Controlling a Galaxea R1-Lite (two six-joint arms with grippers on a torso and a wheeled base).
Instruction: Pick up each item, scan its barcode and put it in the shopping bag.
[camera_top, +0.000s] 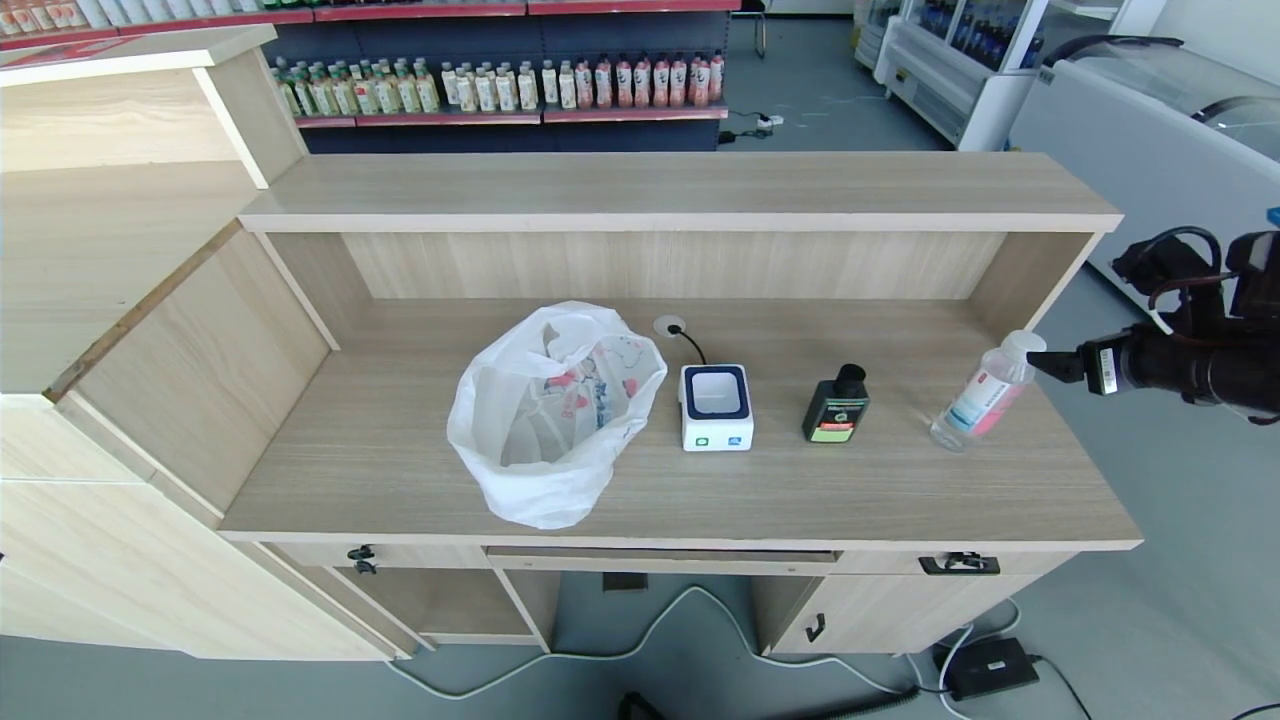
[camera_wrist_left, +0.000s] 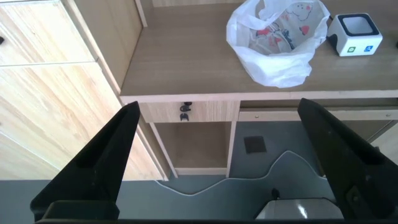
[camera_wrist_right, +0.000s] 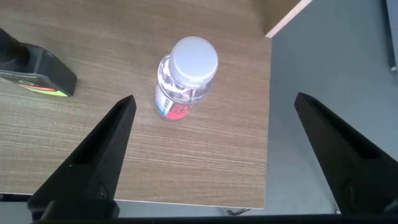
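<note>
A light wooden checkout counter (camera_top: 400, 440) is seen from above, with a white scanner (camera_top: 716, 407) placed near its middle; a white shopping bag (camera_top: 555, 410), its mouth open upward, is set just beside the scanner on the robot's left; a dark bottle (camera_top: 836, 405) with a green label is stood near the scanner on the robot's right; a clear bottle (camera_top: 985, 392) with a white cap is stood farther from the scanner on that same side, by the counter's end. The right gripper (camera_top: 1045, 363) is held beyond the clear bottle from the scanner, close to the cap, its 2 fingers spread wide and nothing gripped; the left gripper (camera_wrist_left: 219, 107) is held higher than the counter top, on the bag side of the scanner, its 2 fingers likewise spread apart.
</note>
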